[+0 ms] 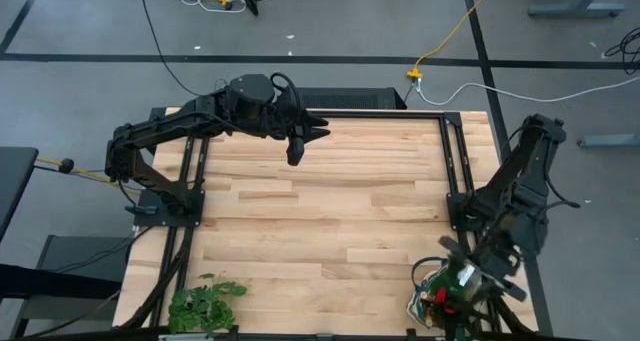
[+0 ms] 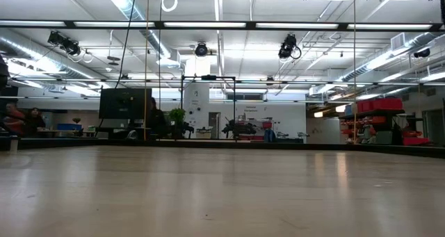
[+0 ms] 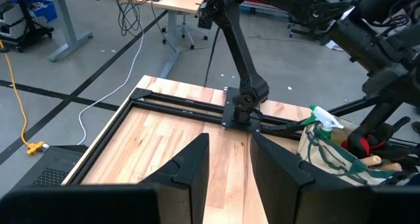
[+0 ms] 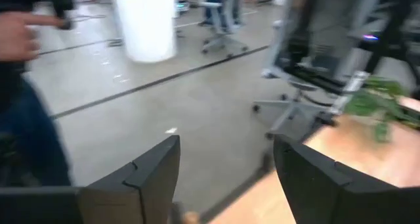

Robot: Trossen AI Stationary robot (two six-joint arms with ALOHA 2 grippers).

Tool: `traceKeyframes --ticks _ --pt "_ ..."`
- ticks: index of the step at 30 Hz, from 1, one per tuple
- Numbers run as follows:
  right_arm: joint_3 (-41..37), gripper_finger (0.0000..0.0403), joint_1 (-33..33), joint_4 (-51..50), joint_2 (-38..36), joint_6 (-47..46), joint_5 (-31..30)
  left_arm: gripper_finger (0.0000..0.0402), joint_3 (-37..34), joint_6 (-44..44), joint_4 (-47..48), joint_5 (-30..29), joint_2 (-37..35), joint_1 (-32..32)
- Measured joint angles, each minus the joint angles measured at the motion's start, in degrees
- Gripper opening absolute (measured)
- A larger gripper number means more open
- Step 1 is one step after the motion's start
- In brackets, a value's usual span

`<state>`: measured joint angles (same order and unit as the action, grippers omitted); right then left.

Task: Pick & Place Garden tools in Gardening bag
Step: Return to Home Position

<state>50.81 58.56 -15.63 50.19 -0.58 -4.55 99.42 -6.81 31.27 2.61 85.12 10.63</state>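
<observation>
The cream gardening bag [image 1: 428,303] with green trim stands at the table's near right corner. In the left wrist view the bag [image 3: 326,159] holds a green spray bottle [image 3: 321,116], a red glove [image 3: 362,145] and a wooden handle [image 3: 380,162]. My right gripper [image 1: 452,277] hovers over the bag, open and empty [image 4: 226,178]. My left gripper [image 1: 295,151] hangs above the table's far middle, open and empty [image 3: 230,168]. No tool lies loose on the table.
A leafy green plant bunch [image 1: 205,303] lies at the near left corner and also shows in the right wrist view [image 4: 377,104]. Bare wooden tabletop [image 1: 330,221] spreads between the arms. A person's hand [image 4: 16,37] shows in the room beyond the table.
</observation>
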Motion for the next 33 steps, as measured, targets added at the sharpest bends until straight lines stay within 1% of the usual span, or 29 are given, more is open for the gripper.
traceKeyframes --ticks 11,20,27,30,33 --pt "0.0 0.022 -13.1 0.6 -1.5 1.0 -0.7 0.0117 0.0 0.0 0.0 0.0 0.0 0.0" --pt "0.0 0.0194 -26.6 0.6 -4.1 1.3 -0.9 0.0117 0.0 0.0 0.0 0.0 0.0 0.0" --pt "0.0 0.0175 -37.5 0.6 -5.5 4.4 -7.0 0.0117 0.0 0.0 0.0 0.0 0.0 0.0" --pt "0.0 0.0166 -41.5 0.6 -6.0 6.0 -7.5 0.0117 0.0 0.0 0.0 0.0 0.0 0.0" --pt "0.0 0.0157 -44.0 0.6 -6.1 7.1 -8.6 0.0117 0.0 0.0 0.0 0.0 0.0 0.0"
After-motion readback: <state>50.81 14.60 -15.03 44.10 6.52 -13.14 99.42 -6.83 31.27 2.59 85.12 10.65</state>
